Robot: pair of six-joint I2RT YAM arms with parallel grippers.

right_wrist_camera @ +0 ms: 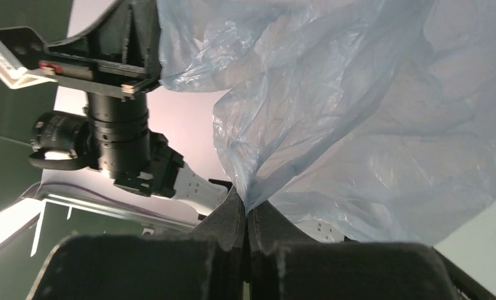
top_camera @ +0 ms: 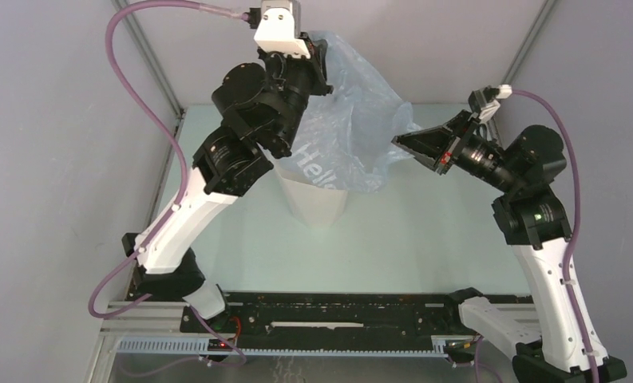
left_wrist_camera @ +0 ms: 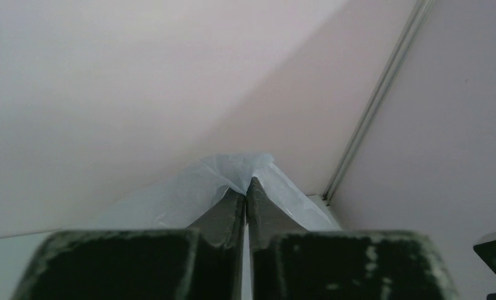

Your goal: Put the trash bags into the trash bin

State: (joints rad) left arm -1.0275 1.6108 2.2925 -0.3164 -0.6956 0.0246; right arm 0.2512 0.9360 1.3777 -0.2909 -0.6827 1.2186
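My left gripper (left_wrist_camera: 248, 189) is clamped tight on a pinch of the thin, translucent pale-blue plastic film bag (top_camera: 353, 132), holding its top edge high. My right gripper (right_wrist_camera: 246, 211) is closed just as tightly on a fold at the bag's right side. Between these 2 grips the film hangs spread. Its lower end meets the mouth of the tall white faceted plastic bin (top_camera: 317, 206), which stands upright on the pale worktop (top_camera: 433, 239). I cannot tell whether any film is inside.

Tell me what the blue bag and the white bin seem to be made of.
The bag looks like thin plastic film: pale blue, translucent, crinkled, with faint white print. The bin seems to be rigid white plastic, matte and plain, with flat facets. Only its lower part shows, so this is less certain.
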